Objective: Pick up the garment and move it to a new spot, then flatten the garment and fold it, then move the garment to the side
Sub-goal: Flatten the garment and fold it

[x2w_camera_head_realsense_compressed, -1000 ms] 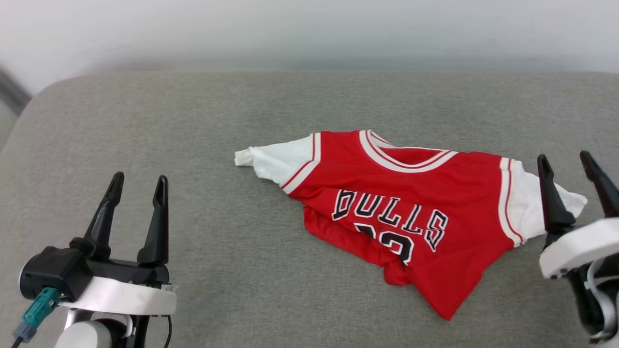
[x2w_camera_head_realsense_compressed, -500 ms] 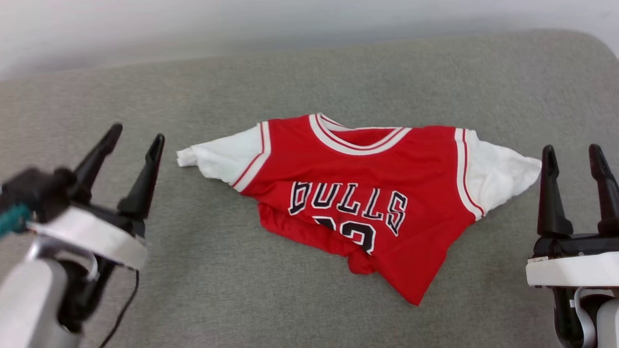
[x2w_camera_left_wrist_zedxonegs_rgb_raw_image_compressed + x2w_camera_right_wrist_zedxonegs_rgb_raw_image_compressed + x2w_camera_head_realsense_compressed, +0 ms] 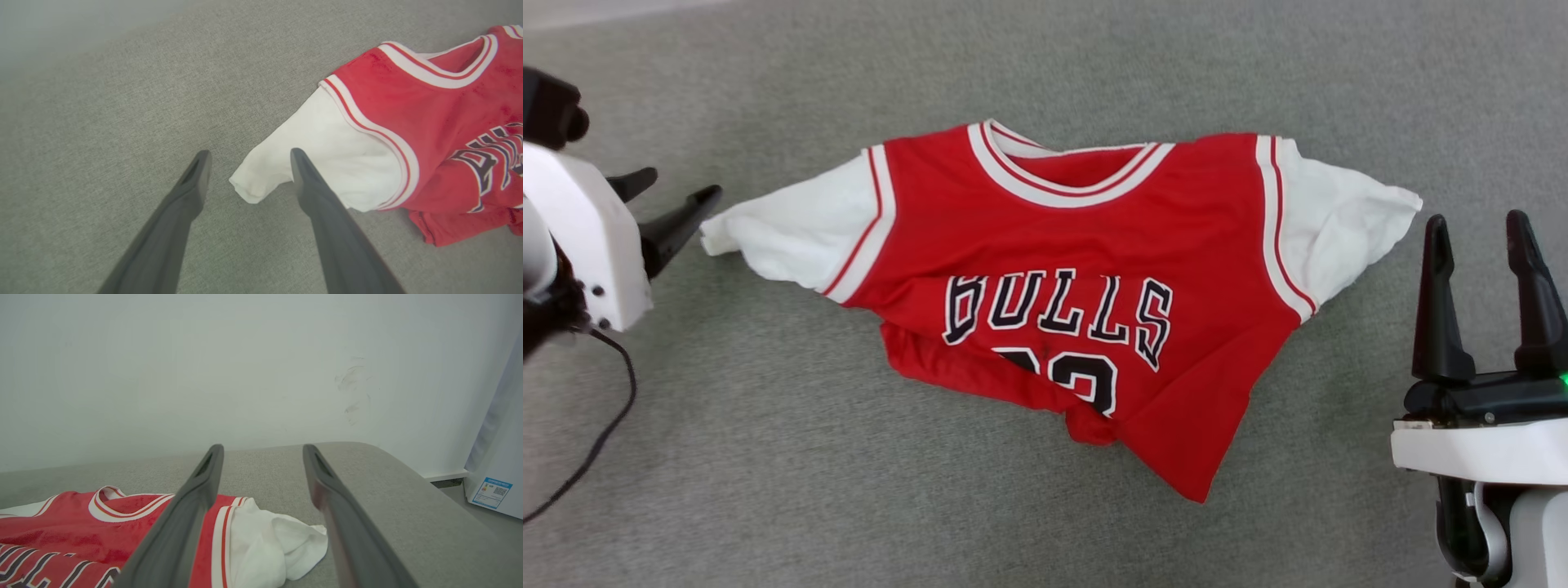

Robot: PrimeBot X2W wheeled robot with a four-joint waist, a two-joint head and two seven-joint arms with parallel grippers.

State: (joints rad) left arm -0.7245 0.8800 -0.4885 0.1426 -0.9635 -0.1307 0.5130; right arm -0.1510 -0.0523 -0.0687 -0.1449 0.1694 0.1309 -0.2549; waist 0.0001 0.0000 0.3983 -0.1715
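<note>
The left gripper (image 3: 672, 191) stands wide open and empty, its tips either side of a white sleeve end. The right gripper (image 3: 1476, 223) is also spread and empty, beside the other sleeve. The red jersey shirt with white sleeves (image 3: 1078, 237) lies rumpled on the grey fabric cushion (image 3: 768, 457), collar pointing away and long axis running sleeve to sleeve.

We found the red jersey (image 3: 1094, 220) lying rumpled, front up, on the grey fabric cushion (image 3: 768, 490), collar toward twelve o'clock, white sleeves (image 3: 792, 237) spread toward nine and three, hem bunched toward five o'clock.

grey fabric cushion (image 3: 768, 490), rounded corner; plain white wall (image 3: 163, 375) w/ scuffs (image 3: 351, 388); white unit (image 3: 501, 449) w/ label (image 3: 490, 493) beside
</note>
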